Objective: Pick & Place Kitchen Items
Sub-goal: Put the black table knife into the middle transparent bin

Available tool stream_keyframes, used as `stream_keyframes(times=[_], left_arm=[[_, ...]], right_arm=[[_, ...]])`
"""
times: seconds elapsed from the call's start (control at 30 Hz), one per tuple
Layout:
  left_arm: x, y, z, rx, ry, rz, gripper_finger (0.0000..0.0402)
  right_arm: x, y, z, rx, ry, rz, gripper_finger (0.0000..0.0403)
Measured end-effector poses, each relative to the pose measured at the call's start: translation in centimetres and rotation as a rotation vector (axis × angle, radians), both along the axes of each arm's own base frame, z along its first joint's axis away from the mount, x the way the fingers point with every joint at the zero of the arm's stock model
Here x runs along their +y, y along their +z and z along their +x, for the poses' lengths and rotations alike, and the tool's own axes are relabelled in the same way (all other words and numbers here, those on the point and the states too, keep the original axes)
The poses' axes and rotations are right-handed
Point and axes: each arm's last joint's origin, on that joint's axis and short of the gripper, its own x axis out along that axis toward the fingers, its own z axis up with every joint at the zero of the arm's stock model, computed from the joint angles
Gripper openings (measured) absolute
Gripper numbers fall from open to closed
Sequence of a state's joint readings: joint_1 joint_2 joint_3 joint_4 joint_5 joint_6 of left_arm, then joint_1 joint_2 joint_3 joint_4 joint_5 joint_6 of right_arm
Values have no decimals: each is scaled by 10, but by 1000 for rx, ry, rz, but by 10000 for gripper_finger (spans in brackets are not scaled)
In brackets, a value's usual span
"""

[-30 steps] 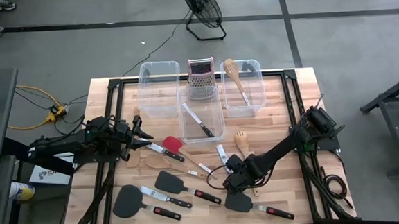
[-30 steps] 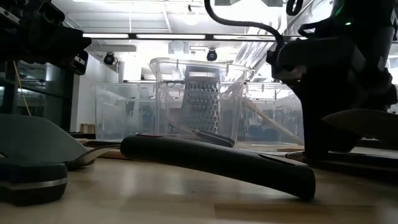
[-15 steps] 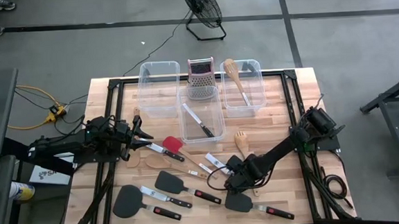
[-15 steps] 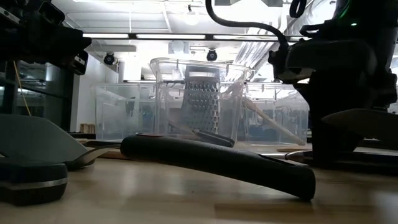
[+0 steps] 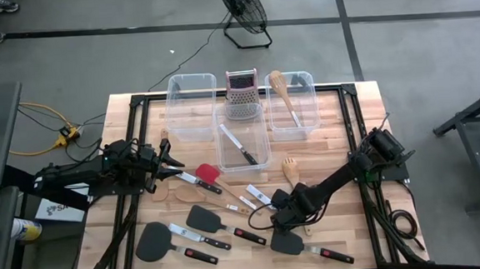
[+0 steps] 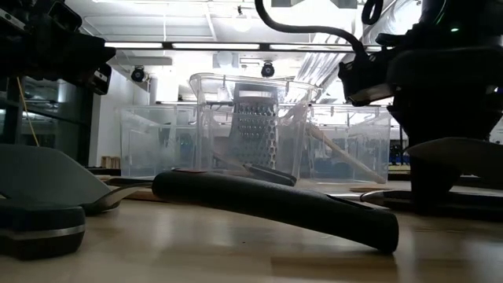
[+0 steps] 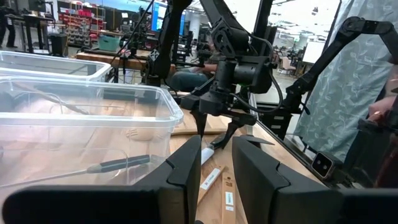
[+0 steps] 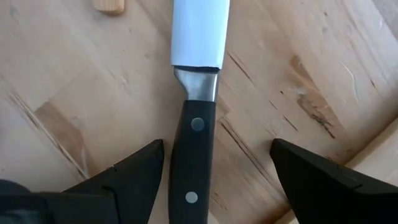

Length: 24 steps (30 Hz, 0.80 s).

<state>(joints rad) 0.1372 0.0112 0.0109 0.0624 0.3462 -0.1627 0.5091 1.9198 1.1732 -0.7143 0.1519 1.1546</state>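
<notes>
Two dark fingers [image 8: 130, 171] of the right gripper [image 8: 214, 171] stood wide apart over a knife [image 8: 198, 99], one on each side of its handle, and neither finger touched it. The knife had a flat black handle with two steel rivets, a short steel neck, and a pale, plain blade. It lay flat on the wooden table [image 8: 56, 81]. In the right wrist view its long axis ran straight between the fingers, with the handle at the gripper and the blade pointing away from it.

In the high view this knife [image 5: 258, 195] lay near the middle of the table [image 5: 339, 120], just in front of the middle clear bin [image 5: 243, 143]. Its blade pointed toward the far left and its handle toward the near right, under the right gripper [image 5: 280, 209]. A wooden fork [image 5: 290, 168] lay just beside it on the right.

The left gripper [image 5: 170, 158] hung at the left side of the table, well apart from the knife. In the left wrist view its fingers [image 7: 186, 171] showed a narrow gap between them and they held nothing.
</notes>
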Motion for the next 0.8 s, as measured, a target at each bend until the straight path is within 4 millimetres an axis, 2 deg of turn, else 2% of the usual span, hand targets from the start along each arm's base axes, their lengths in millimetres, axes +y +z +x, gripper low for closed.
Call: stream_keyframes(times=[0.53, 0.8], left_arm=[[0, 0, 0, 0, 0, 0, 90], [0, 0, 0, 0, 0, 0, 90]], right_arm=[[0, -1, -1, 22, 92, 3, 289], [1, -1, -1, 36, 118, 15, 218]])
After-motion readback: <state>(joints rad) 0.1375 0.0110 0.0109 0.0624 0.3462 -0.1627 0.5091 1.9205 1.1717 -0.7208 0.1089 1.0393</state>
